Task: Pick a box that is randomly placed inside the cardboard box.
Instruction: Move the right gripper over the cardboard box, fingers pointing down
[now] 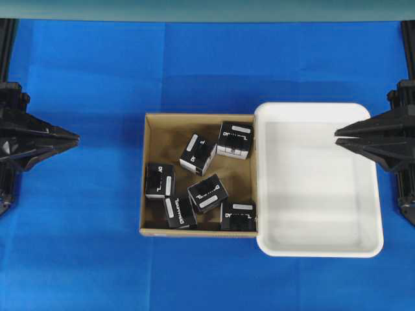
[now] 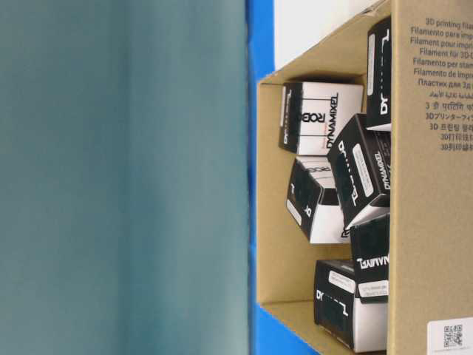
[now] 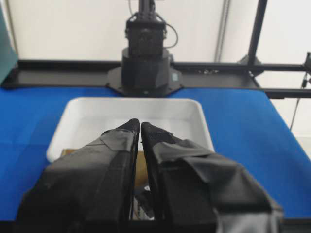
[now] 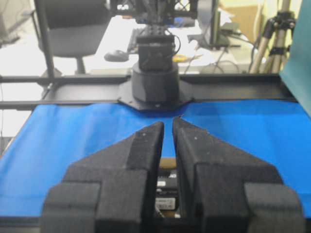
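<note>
The brown cardboard box (image 1: 144,175) sits mid-table with several small black boxes lying loose in it, among them one at the back right (image 1: 235,139), one in the middle (image 1: 207,193) and one at the left wall (image 1: 159,179). The table-level view shows the same black boxes (image 2: 321,117) inside the cardboard box (image 2: 429,185). My left gripper (image 1: 76,137) hovers far left of the carton, slightly open and empty, with its tips (image 3: 140,124) a little apart. My right gripper (image 1: 336,137) hangs over the tray's right side; its fingers (image 4: 168,124) stand a narrow gap apart with nothing between them.
A large white plastic tray (image 1: 318,181) butts against the cardboard box's right wall; it is also in the left wrist view (image 3: 97,114). Blue cloth (image 1: 97,78) covers the table all round. Black arm bases and rails stand at both side edges.
</note>
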